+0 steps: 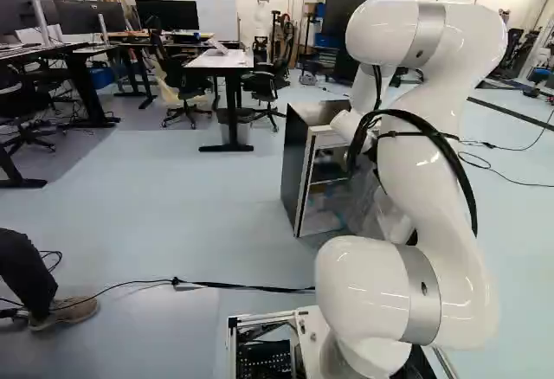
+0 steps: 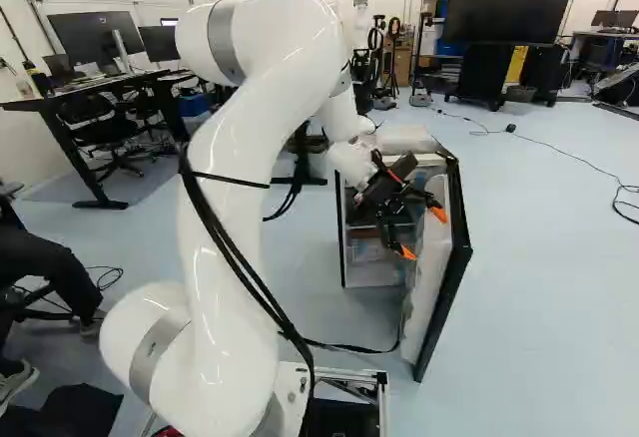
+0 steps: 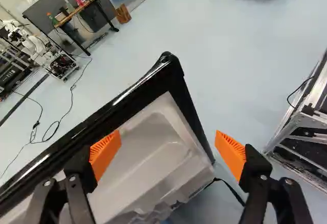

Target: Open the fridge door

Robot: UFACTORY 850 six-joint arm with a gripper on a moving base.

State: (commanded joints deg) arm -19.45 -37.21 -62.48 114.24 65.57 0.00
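Clearly, right base view, unlike left, shows empty jaws point(image 2: 422, 233) spread wide by the door point(image 2: 430, 282)

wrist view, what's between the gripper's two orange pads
In the wrist view, the corner of the fridge door, white inside with a black edge, shows between the orange pads of the open gripper, plus a sliver of floor.
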